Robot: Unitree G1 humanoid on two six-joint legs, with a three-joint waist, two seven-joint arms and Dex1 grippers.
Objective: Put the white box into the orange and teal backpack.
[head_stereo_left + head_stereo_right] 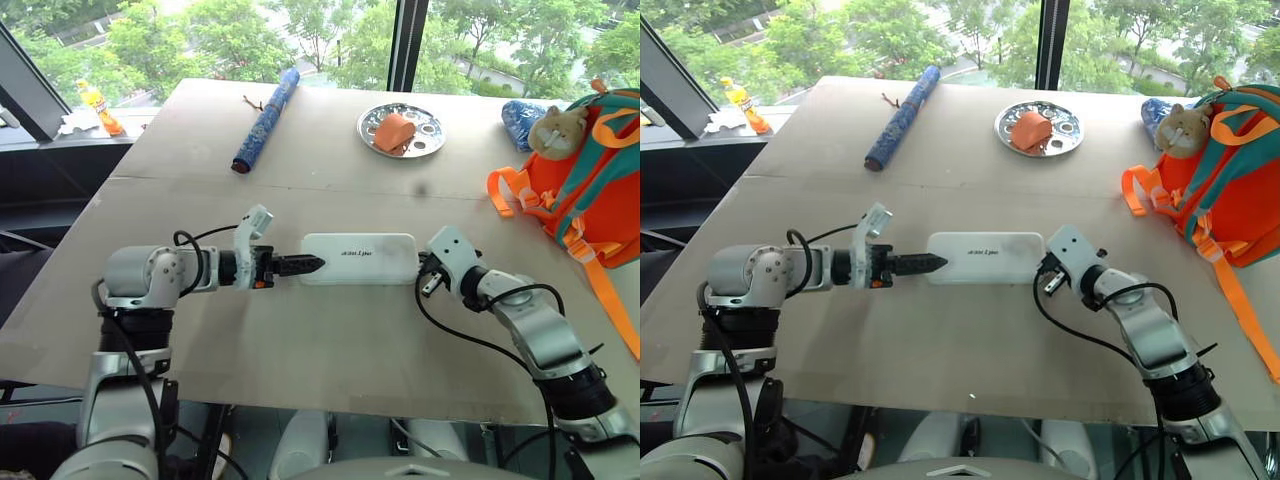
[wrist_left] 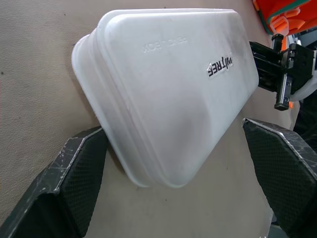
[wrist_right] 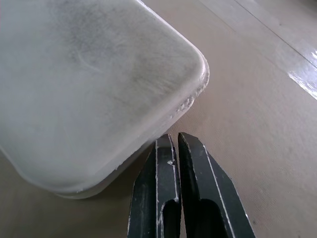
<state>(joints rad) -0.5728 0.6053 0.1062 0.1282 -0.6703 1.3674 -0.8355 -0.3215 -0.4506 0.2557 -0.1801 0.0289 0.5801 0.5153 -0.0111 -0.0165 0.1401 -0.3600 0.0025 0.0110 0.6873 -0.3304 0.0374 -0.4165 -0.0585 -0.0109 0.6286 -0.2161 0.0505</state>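
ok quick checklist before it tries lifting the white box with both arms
1. White box flat on the table: ok.
2. Left gripper open, fingers either side of the box's end: ok.
3. Right gripper shut, tips at the box's corner, gripping nothing: not ok.
4. Orange and teal backpack on the table to the right: ok.
5. Backpack opening unzipped: cannot tell.
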